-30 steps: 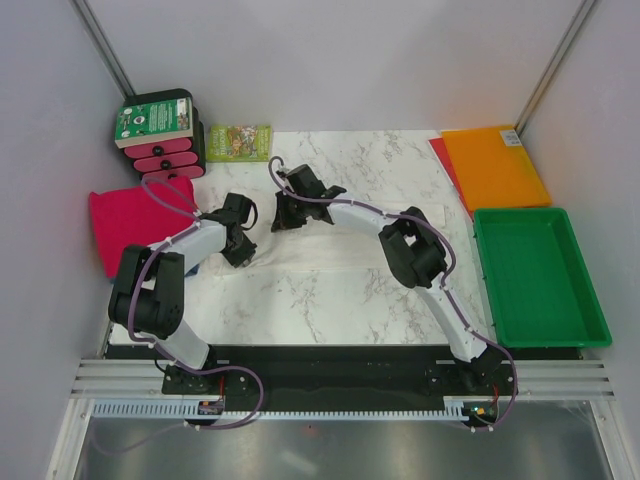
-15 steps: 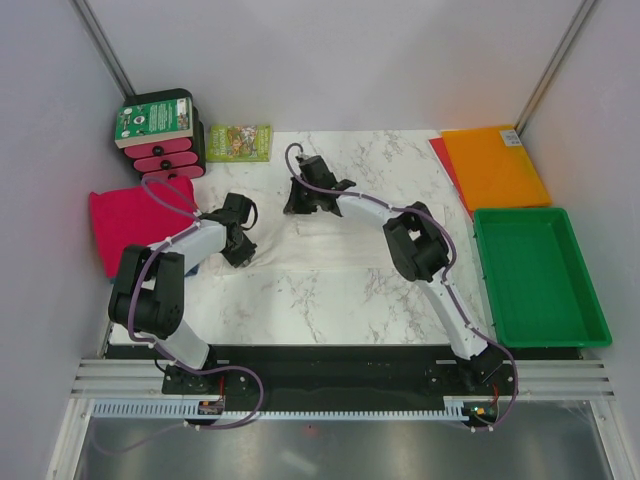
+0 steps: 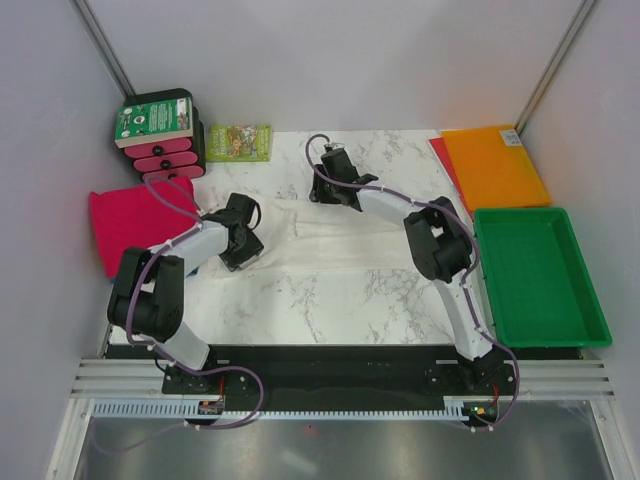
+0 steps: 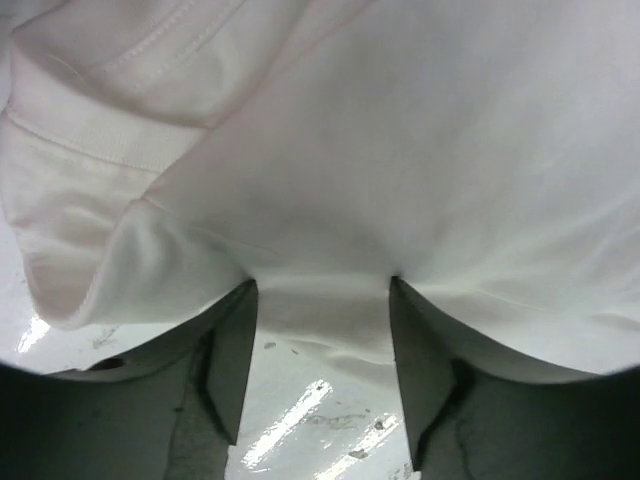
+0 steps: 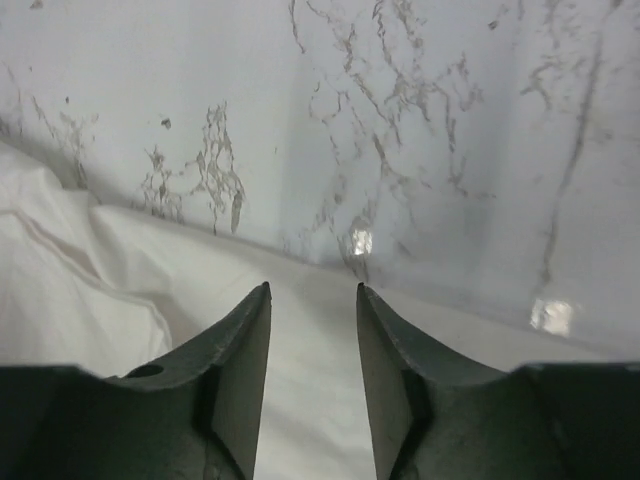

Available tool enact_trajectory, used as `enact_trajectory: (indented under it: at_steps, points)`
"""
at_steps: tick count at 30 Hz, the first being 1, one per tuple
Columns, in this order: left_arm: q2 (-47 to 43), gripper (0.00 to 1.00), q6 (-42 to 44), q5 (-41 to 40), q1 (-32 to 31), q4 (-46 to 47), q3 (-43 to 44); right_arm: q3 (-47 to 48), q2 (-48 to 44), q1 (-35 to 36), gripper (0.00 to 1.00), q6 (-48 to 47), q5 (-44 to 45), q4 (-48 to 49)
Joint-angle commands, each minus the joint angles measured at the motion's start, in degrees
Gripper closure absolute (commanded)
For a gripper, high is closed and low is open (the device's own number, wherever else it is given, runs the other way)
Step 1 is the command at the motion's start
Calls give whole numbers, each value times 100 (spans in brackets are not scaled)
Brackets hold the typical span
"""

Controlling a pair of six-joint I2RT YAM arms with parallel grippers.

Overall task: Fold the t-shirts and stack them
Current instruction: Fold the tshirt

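- Although one shirt already looks finished, the thin, wrinkly white cloth t-shirt (image 3: 340, 235) lies rumpled across the middle of the white marble-patterned tabletop (image 3: 330, 300), not yet folded. I judge the folding and stacking of it both remain.
- The folded magenta-pink cloth t-shirt (image 3: 125, 225) rests at the tabletop's left edge, with nothing stacked on it.
- The left gripper (image 4: 320, 285) sits left of the tabletop's middle, jaws apart with the white hem between them. Whether it pinches, I cannot tell.
- The right gripper (image 5: 312, 290) reaches toward the tabletop's far edge, jaws narrowly apart at the cloth's border. Its grip is equally unclear.
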Motion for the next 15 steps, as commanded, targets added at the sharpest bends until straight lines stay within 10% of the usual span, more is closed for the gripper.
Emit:
enact_trajectory:
  at_steps: [1,7,15]
  points:
    - [-544,32,182,-400,-138,-75,40,-697,-1768,94,47,-755,1085,-191]
    - [-1335,26,323,-322,-384,-66,-30,-1989,-2834,-82,44,-1056,2422,-816]
    - [-1065,55,94,118,-1157,-92,-469,-2301,-2425,-961,93,-142,2546,-1265]
